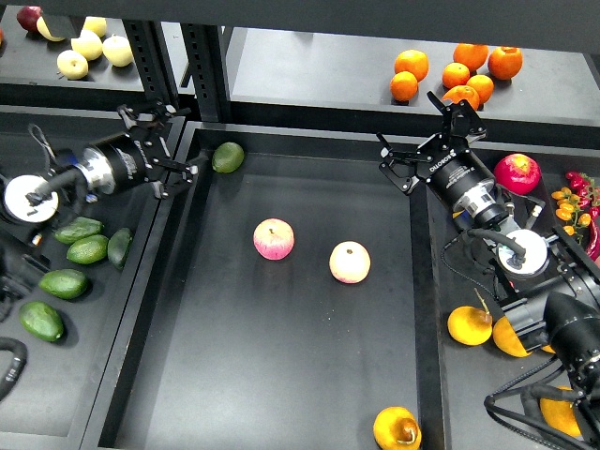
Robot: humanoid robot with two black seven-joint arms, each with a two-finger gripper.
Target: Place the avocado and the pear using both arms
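Observation:
A dark-green avocado point(228, 157) lies in the far left corner of the black centre tray point(281, 375). My left gripper point(176, 142) is open and empty just to its left, over the tray's rim, with its fingers spread towards the fruit. A yellow-orange pear point(397, 428) with a dark brown patch lies in the tray's near right corner. My right gripper point(424, 141) is open and empty over the tray's far right edge, well away from the pear.
Two pink-and-yellow apples point(274, 239) point(350, 262) lie mid-tray. Several green avocados point(64, 283) lie in the left bin. Yellow-orange fruits point(469, 325) and a red apple point(517, 173) lie in the right bin. Oranges point(455, 73) and pale apples point(92, 45) sit on the back shelf.

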